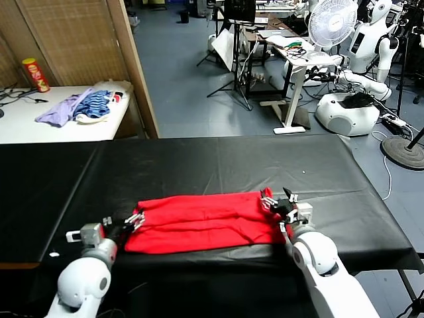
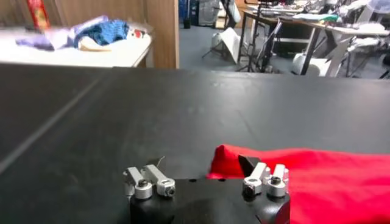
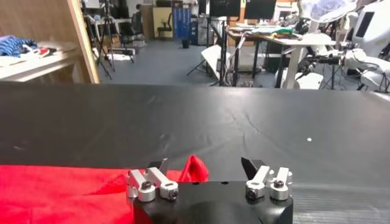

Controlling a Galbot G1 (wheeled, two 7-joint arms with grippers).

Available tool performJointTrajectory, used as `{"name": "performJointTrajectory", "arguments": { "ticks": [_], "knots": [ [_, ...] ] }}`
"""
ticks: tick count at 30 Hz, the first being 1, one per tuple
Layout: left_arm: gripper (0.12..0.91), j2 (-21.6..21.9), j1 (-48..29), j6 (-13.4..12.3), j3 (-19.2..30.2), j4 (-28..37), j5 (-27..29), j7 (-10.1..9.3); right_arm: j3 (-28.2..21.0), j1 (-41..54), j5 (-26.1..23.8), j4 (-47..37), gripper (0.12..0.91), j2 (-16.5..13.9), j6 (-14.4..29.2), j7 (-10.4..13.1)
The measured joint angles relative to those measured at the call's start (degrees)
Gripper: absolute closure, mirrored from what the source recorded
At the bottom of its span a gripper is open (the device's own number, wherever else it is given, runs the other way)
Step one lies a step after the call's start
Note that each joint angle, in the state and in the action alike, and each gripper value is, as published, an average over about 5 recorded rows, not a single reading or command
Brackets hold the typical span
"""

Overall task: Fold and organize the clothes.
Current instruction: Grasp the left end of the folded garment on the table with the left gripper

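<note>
Jaws gape in wrist views; head view shows whole T-shirt.

surface: black-covered table | on it: folded red T-shirt

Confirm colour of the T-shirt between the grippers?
Bright red, plain on the side facing up; T-shirt shows best in the head view.

head overhead, wrists low, tabletop shared
</note>
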Motion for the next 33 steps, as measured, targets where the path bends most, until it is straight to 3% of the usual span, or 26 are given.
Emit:
{"name": "performJointTrajectory", "arguments": {
  "ticks": [11,15,23,25,33],
  "knots": [
    [0.250,-4.74,1.62,-0.52,-0.05,0.55,-0.11,0.39,0.35,-0.60,0.03,1.13,0.227,-0.54,0.25,-0.23],
    [0.395,-5.86,1.42,-0.62,-0.01,1.05,0.22,0.42,0.64,-1.05,-0.03,1.41,0.227,-0.52,0.48,-0.31],
    [0.829,-6.80,1.41,-0.97,0.21,1.89,2.91,1.38,1.21,-1.69,-0.14,2.63,0.227,-0.27,0.53,-0.27],
    [0.870,-6.62,1.61,-2.15,0.28,2.17,5.07,2.24,1.47,-1.85,-0.15,3.07,0.227,-0.21,0.47,-0.13],
    [0.868,-0.85,2.22,-8.15,-2.24,3.08,20.66,4.91,2.35,-2.74,-0.14,5.19,0.227,0.62,0.28,0.23]
  ]
}}
